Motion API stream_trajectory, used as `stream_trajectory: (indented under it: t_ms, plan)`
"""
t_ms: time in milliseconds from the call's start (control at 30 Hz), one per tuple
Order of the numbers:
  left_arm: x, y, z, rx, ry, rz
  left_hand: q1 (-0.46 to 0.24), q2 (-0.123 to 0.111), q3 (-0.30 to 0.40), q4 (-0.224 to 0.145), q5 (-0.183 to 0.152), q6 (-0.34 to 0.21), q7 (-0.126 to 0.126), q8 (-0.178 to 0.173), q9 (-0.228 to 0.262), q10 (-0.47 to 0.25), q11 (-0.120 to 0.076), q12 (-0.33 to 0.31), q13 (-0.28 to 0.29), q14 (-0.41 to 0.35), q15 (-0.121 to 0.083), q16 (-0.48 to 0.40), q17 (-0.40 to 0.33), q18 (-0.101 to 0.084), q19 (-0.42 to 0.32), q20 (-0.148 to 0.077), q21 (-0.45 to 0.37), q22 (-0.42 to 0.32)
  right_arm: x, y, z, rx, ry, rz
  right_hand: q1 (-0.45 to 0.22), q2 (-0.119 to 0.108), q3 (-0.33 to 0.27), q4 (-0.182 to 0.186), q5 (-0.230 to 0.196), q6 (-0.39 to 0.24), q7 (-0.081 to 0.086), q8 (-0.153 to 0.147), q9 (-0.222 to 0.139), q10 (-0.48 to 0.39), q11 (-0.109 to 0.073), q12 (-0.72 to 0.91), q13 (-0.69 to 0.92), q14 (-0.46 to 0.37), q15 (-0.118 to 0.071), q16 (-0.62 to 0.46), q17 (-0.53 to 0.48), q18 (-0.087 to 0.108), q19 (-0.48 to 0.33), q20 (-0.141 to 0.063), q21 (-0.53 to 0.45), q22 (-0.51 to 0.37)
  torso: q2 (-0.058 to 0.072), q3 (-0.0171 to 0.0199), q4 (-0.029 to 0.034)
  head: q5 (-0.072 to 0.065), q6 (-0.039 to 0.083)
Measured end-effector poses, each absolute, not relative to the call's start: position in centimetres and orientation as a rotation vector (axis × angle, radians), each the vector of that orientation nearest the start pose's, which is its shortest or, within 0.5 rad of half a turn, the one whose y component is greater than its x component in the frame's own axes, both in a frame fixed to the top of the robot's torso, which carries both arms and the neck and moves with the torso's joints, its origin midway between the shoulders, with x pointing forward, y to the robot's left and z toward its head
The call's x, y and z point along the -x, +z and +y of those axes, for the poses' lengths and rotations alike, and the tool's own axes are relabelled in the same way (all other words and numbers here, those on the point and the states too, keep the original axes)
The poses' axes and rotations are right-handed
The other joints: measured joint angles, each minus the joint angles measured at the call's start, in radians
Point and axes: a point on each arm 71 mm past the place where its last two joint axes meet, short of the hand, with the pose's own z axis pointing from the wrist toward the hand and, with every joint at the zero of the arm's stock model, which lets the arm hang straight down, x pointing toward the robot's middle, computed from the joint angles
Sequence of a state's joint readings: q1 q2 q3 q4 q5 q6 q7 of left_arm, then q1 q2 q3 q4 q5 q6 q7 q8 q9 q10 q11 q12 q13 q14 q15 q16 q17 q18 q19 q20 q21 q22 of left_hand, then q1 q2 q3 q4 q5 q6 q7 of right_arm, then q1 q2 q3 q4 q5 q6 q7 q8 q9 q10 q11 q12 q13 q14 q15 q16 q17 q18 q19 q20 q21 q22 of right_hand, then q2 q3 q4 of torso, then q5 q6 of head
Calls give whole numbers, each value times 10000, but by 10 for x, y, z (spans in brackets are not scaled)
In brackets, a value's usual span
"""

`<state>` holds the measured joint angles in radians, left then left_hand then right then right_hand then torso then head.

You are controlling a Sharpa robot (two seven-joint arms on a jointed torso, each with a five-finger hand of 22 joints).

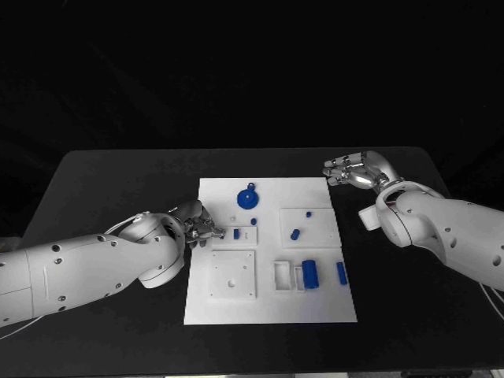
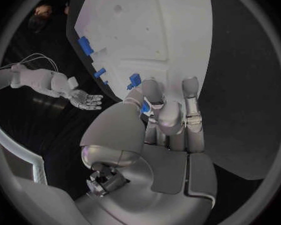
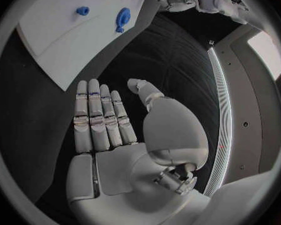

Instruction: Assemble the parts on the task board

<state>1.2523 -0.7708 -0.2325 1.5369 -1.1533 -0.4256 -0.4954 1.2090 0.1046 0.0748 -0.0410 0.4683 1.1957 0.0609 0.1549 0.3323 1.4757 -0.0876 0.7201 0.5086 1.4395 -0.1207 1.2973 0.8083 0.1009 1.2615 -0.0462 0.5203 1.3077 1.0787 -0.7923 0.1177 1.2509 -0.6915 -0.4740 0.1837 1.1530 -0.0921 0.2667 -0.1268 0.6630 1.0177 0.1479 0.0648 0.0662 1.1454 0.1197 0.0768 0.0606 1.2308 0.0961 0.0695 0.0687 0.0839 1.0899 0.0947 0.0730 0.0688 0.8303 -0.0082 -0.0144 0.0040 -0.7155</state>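
The white task board (image 1: 269,303) lies mid-table. On it are a blue wheel (image 1: 247,197), small blue pegs (image 1: 295,233) and two blue blocks (image 1: 310,272) in the near right part. My left hand (image 1: 201,227) is at the board's left edge. In the left wrist view a small blue part (image 2: 145,106) sits pinched between its thumb and a finger, just short of another blue piece (image 2: 135,78) on the board (image 2: 159,30). My right hand (image 1: 354,169) hovers off the board's far right corner. Its palm (image 3: 109,130) is bare and its fingers are stretched out, holding nothing.
A raised white square block (image 1: 233,274) and a small white frame (image 1: 284,276) stand on the board's near half. Black table (image 1: 116,181) surrounds the board on all sides. From the right wrist, the blue wheel (image 3: 122,19) and a peg (image 3: 83,10) are visible.
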Motion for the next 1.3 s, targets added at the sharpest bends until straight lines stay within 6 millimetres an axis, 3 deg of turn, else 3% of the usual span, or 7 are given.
stream_trajectory:
  t_ms: [367, 400, 433, 467, 500, 1033, 1300]
  plan:
    - [-471, -238, 193, 3061, -4190, 19329, -438, 4, 185, -186, 394, 9, -9, 0, 18, 0, 0, 61, 70, 0, 0, 93, 58, 157, -90, 89, 156, -1, -530, -202, -275, -6959, 9415, 14356, 0, 0, 0, 0, -6, 0, 0, 0, 0, 0, 0, 0, 0, 0, 0, 0, 0, -1, 0, 0, 0, 0, -2, -6, 3, 13, -38]
    - [-471, -238, 193, 3051, -4190, 19338, -437, 4, 256, -180, -202, 9, -9, 0, 19, 0, 0, 61, 70, 0, 0, 108, 72, 156, -90, 90, 157, -1, -530, -202, -275, -6959, 9415, 14357, 0, 0, 0, 0, -6, 0, 0, 0, 0, 0, 0, 0, 0, 0, 0, 0, 0, 0, 0, 0, 0, 0, -2, -6, 3, 13, -38]
    - [-470, -238, 193, 3036, -4194, 19356, -938, -216, 1344, -250, -931, 51, -50, -1, 19, 1, -1, 70, 93, 18, 92, 108, 83, 157, -111, 110, 200, -2, -530, -202, -275, -6959, 9415, 14357, 0, 0, 0, 0, -6, 0, 0, 0, 0, 0, 0, 0, 0, 0, 0, 0, 0, 0, 0, 0, 0, 0, -2, -6, 3, 13, -38]
    - [-470, -239, 193, 3017, -4207, 19376, -1408, -471, 2552, -654, -1255, 55, -55, 0, 20, 2, -2, 85, 110, 4, 104, 108, 90, 156, -126, 125, 235, -2, -530, -202, -275, -6960, 9415, 14357, 0, 0, 0, 0, -6, 0, 0, 0, 0, 0, 0, 0, 0, 0, 0, 0, 0, 0, 0, 0, 0, 0, -2, -6, 3, 13, -39]
    - [-470, -239, 192, 2987, -4225, 19409, -1471, -564, 2803, -658, -1370, 57, -56, 6, 45, 2, -2, 88, 110, 4, 104, 108, 90, 156, -126, 125, 235, -2, -530, -202, -275, -6960, 9415, 14358, 0, 0, 0, 0, -6, 0, 0, 0, 0, 0, 0, 0, 0, 0, 0, 0, 0, 0, 0, 0, 0, 0, -2, -6, 3, 14, -39]
    - [-468, -239, 190, 2818, -4315, 19608, -1376, -674, 2902, -578, -1447, 71, -70, 41, 128, 3, -3, 88, 120, 4, 103, 108, 63, 155, -126, 124, 235, -3, -530, -202, -275, -6967, 9410, 14363, 0, 0, 0, 0, -6, 0, 0, 0, 0, 0, 0, 0, 0, 0, 0, 0, 0, -1, 0, 0, 0, 0, -2, -1, 5, 24, -68]
    - [-468, -240, 190, 2788, -4323, 19614, -1045, -983, 3002, -478, -1563, 71, -70, 51, 124, 3, -3, 88, 85, 4, 104, 108, 29, 154, -111, 179, 235, -3, -530, -202, -275, -6969, 9410, 14364, -2, -2, 0, 0, 8, 0, 0, 0, 0, 0, 0, 0, 0, 0, 0, 0, 0, 0, 0, 0, 0, 0, -2, 0, 4, 26, -50]
